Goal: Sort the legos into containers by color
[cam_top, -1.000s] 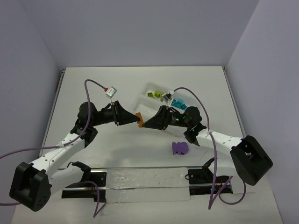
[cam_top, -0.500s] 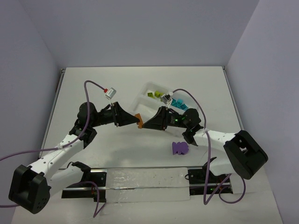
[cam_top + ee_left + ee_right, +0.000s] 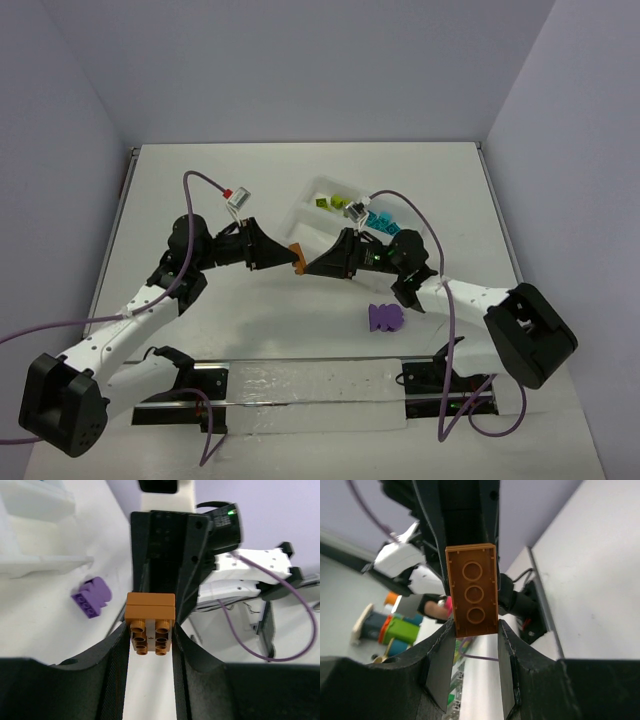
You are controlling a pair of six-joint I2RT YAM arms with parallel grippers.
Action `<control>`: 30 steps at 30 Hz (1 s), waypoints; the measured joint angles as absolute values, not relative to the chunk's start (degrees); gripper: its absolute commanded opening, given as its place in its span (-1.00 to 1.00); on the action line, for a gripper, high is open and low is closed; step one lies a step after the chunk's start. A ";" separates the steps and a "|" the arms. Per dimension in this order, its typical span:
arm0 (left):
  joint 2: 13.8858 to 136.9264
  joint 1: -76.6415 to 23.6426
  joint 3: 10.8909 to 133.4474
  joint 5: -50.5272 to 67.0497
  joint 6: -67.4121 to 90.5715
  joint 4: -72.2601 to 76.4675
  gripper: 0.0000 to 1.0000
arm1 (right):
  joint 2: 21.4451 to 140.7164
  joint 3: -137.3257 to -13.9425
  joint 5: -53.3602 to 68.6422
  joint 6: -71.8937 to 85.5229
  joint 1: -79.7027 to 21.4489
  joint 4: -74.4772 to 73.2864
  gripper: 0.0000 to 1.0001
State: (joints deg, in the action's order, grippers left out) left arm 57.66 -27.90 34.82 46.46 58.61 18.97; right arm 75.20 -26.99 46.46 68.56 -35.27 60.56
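Observation:
An orange-brown lego clump [image 3: 297, 256] hangs above the table between both grippers. My left gripper [image 3: 289, 257] is shut on it from the left, and its studs show between the fingers in the left wrist view [image 3: 150, 625]. My right gripper [image 3: 307, 265] is shut on it from the right, and its hollow underside shows in the right wrist view [image 3: 472, 597]. A purple lego [image 3: 385, 317] lies on the table, also in the left wrist view [image 3: 91, 596]. The white tray [image 3: 308, 203] holds lime green legos [image 3: 338, 203] and teal legos [image 3: 380, 220].
A long clear strip with black brackets [image 3: 310, 392] lies along the near edge between the arm bases. Purple cables loop over both arms. Walls close in the table at the left, back and right.

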 measured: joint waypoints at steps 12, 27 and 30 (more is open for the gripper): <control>59.03 -27.81 36.80 46.80 55.16 14.57 -1.00 | 64.82 -36.75 32.29 43.78 -35.53 20.37 -1.00; 60.45 -27.79 41.75 42.70 51.87 4.58 -1.00 | 62.58 -39.94 15.84 37.32 -35.53 -0.03 -1.00; 62.96 -27.80 46.11 39.49 49.91 -0.01 -1.00 | 60.34 -41.03 12.34 36.15 -35.53 -4.01 -1.00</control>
